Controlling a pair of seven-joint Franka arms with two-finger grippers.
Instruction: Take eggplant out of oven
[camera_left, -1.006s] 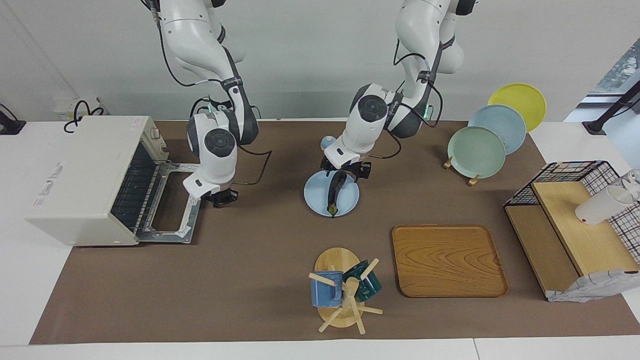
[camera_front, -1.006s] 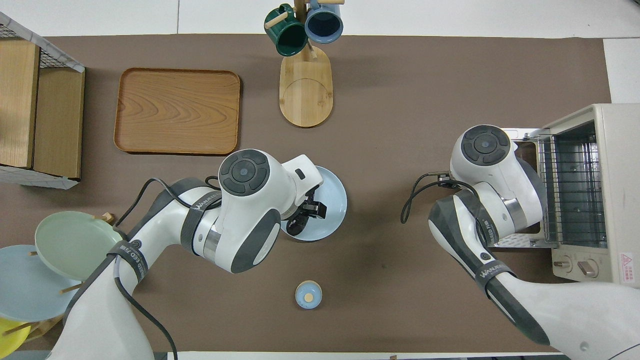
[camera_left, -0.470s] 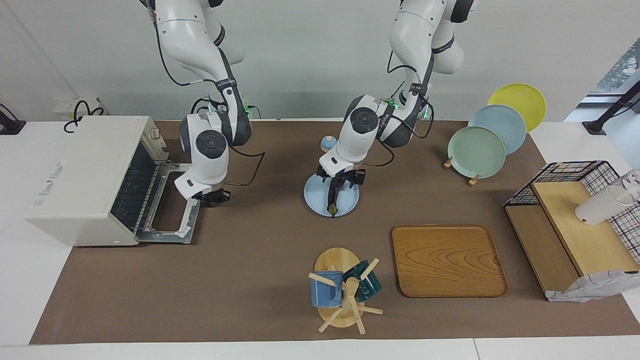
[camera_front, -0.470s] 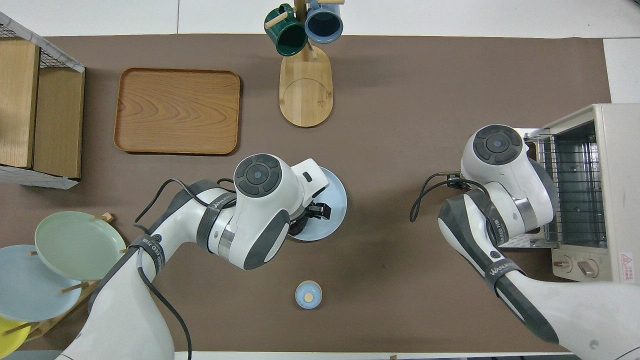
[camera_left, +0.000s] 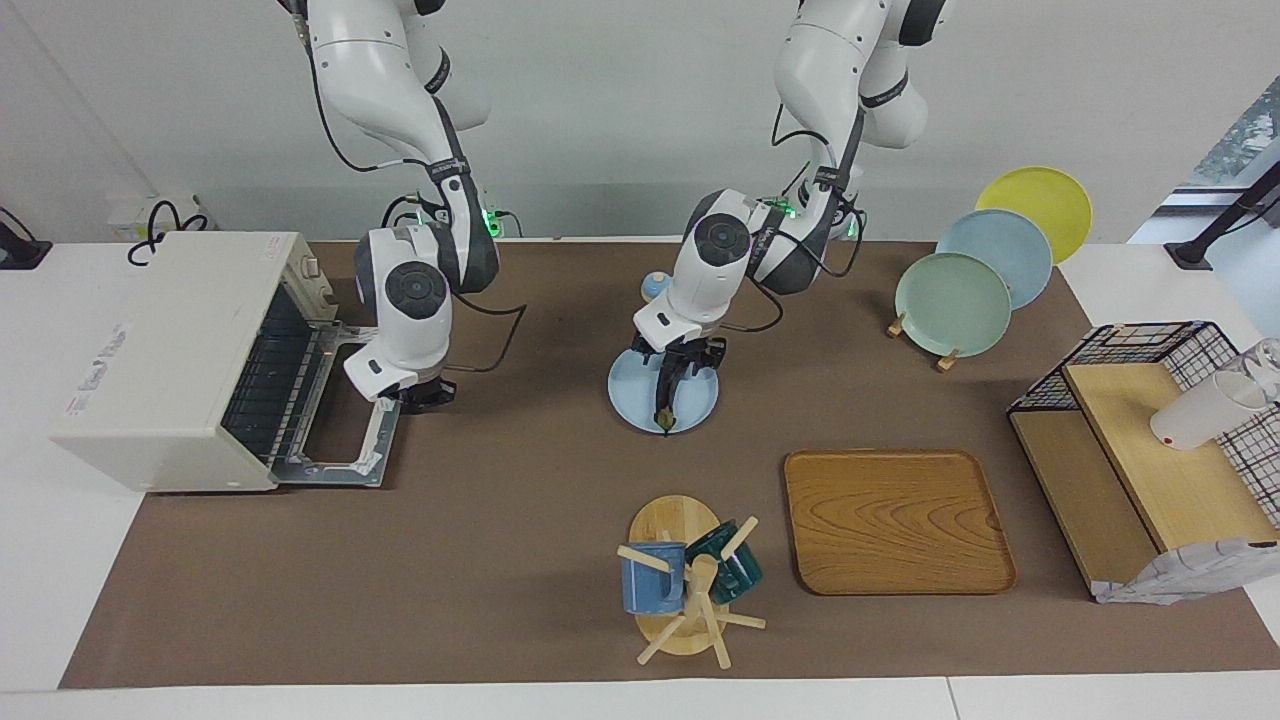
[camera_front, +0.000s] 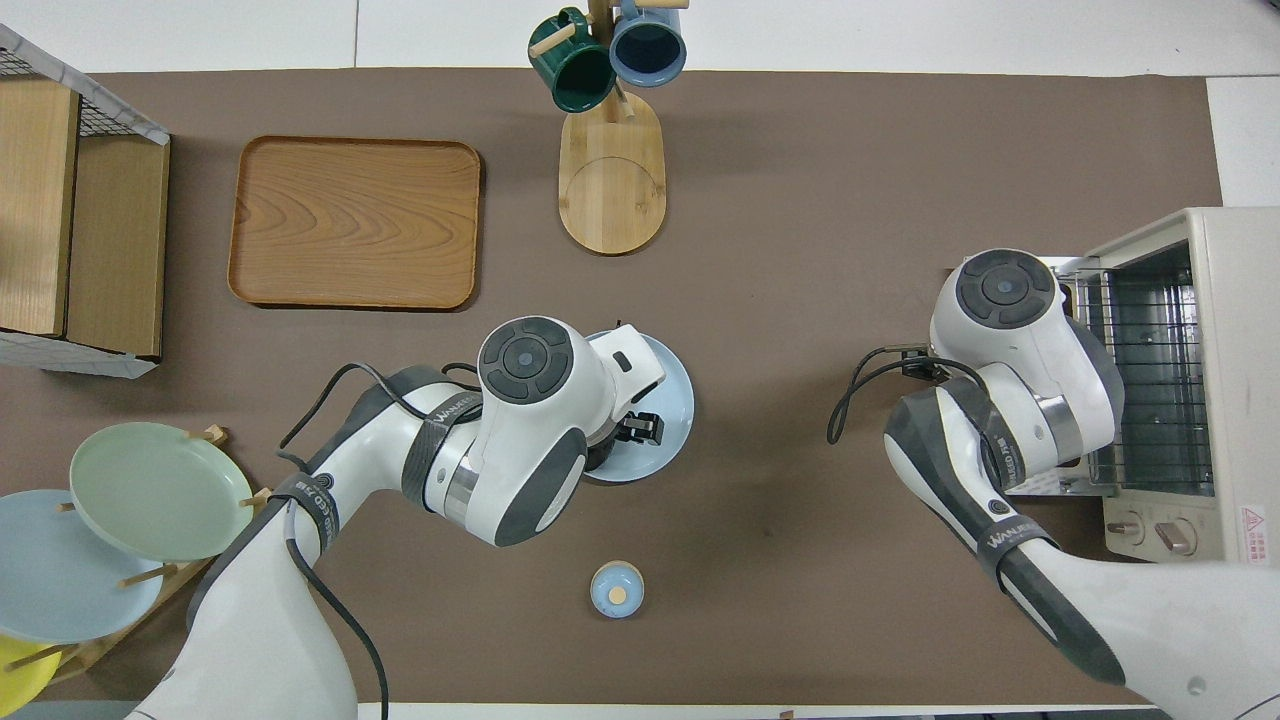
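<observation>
Eggplant (camera_left: 668, 385): lies on the light-blue plate (camera_left: 700, 402) at table centre, stem tip toward six o'clock in the facing view, out of the oven (camera_left: 160, 350), door down. Left gripper (camera_left: 678, 358): over it, jaws apart, starting to close on it. Right gripper (camera_left: 420, 396): clenched, waiting beside the oven door.

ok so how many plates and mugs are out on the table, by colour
light blue plates: 2, one under the eggplant and one on the rack
green plate: 1
yellow plate: 1
blue mug: 1
dark green mug: 1
total: 6
</observation>
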